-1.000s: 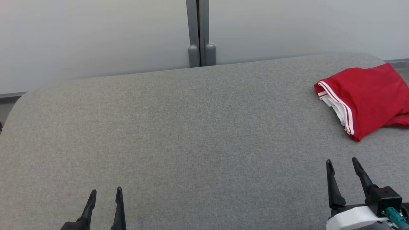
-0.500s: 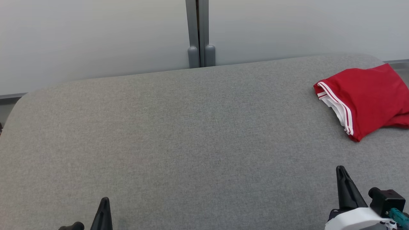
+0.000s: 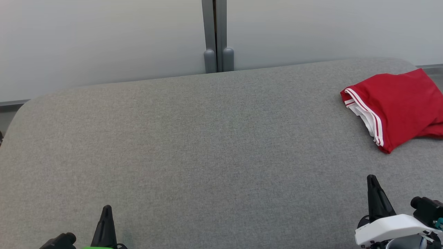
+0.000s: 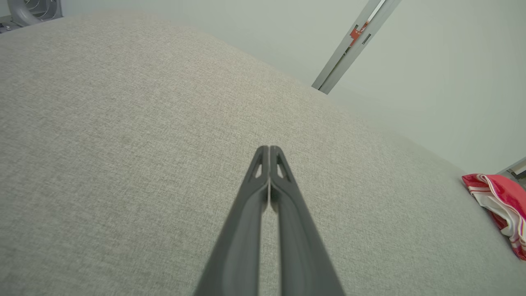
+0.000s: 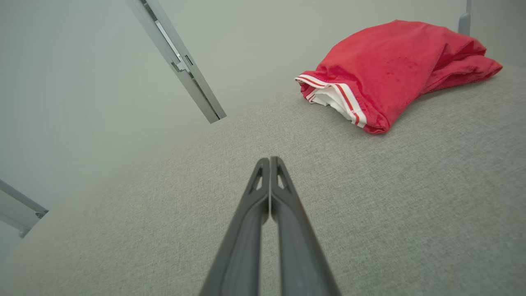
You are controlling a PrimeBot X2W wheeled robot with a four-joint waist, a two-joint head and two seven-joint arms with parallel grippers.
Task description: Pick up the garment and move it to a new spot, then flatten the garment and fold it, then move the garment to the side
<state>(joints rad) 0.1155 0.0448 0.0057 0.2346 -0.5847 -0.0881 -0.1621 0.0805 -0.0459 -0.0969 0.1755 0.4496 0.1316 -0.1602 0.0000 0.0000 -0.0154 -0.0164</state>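
Grey woven fabric covers the broad padded surface point(image 3: 207, 138), with a pale wall and a grey post point(image 3: 215, 34) behind it. The left gripper point(image 4: 269, 149) has its two dark fingers pressed together tip to tip, holding nothing, over bare fabric. The right gripper point(image 5: 270, 158) is likewise fully closed and empty (its tips meet in one point). Ahead of it and slightly to its right, well apart, lies the red garment point(image 5: 390, 70), bunched, its white-striped hem facing the gripper.
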